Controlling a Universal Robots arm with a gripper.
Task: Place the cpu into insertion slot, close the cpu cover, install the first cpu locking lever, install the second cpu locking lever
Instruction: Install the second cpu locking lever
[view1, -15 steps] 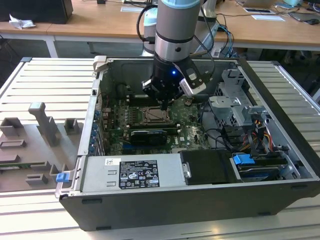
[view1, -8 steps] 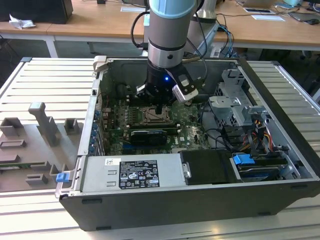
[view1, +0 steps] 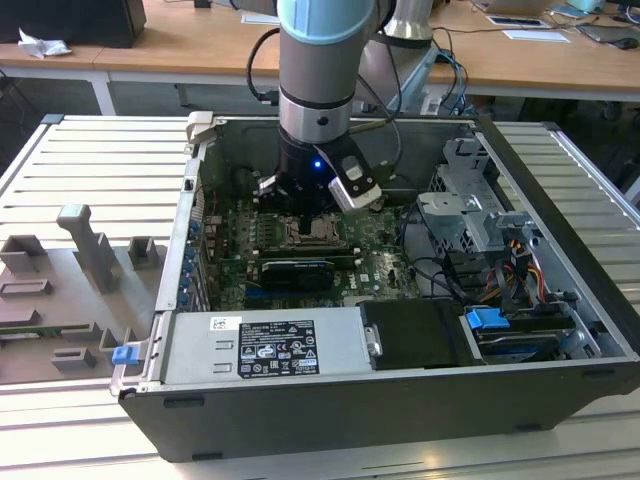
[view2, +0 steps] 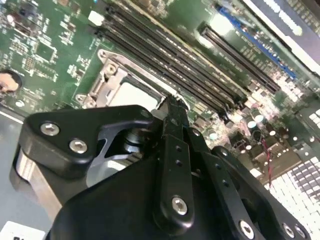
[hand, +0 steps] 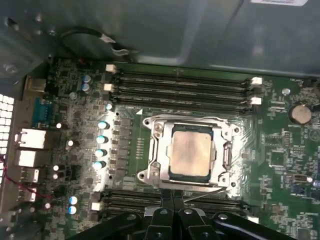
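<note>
the gripper (hand: 172, 200) hangs low inside the open computer case (view1: 560, 300), just over the green circuit board (hand: 280, 150). its two black fingers (view2: 172, 125) are pressed together with nothing between them. right in front of the fingertips sits the insertion slot (hand: 150, 172). the cpu (hand: 189, 152) lies flat in it, pale face up. the cpu cover (hand: 157, 150) is folded down around the chip. a thin lever (hand: 207, 193) seems to lie along the near edge by the fingertips, but it is hard to see.
</note>
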